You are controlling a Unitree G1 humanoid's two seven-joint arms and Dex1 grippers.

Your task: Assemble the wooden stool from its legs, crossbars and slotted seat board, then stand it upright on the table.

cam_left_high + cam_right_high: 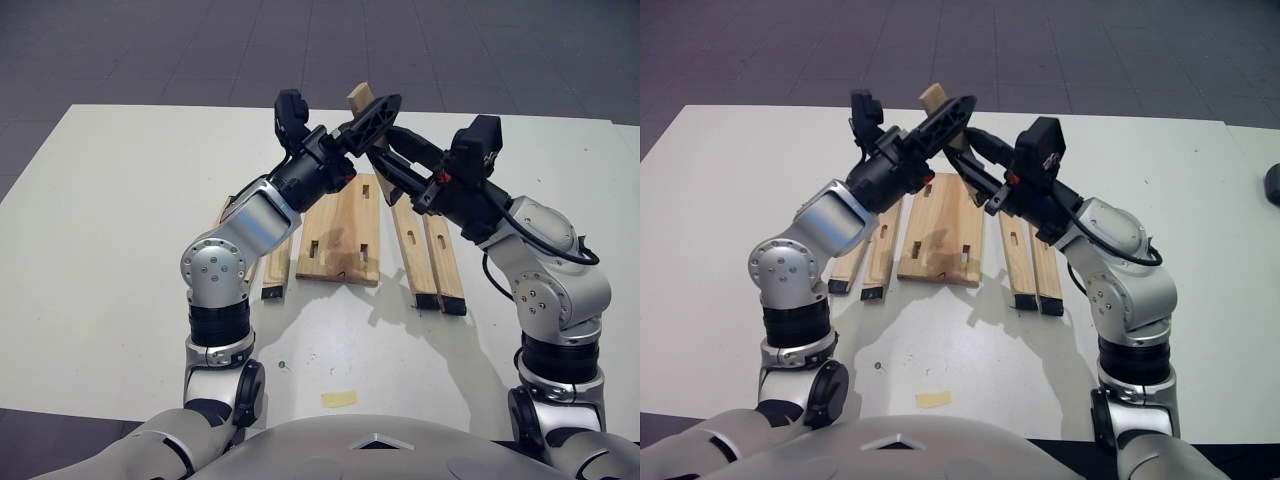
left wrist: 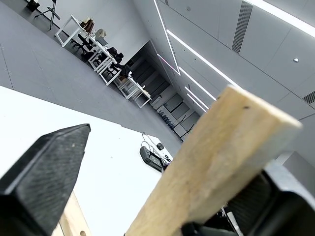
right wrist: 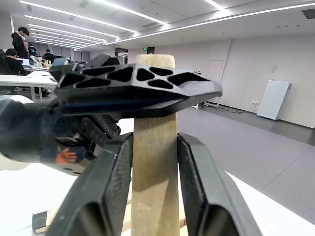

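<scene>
Seat board and loose legs lie on the table, beneath both raised hands. The right gripper clamps a wooden bar upright. The left gripper is spread around the bar's top, one finger clear. If the right lets go first, the bar would likely fall.

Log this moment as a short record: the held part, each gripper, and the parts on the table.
held part: wooden bar, raised above the table
right gripper: shut on the bar, one finger on each side
left gripper: open around the bar's top, one finger apart from it
seat board: flat on the table, below the grippers
right of board: two legs lying side by side
left of board: two more pieces, partly behind the left arm
assembly: no parts visibly joined
</scene>
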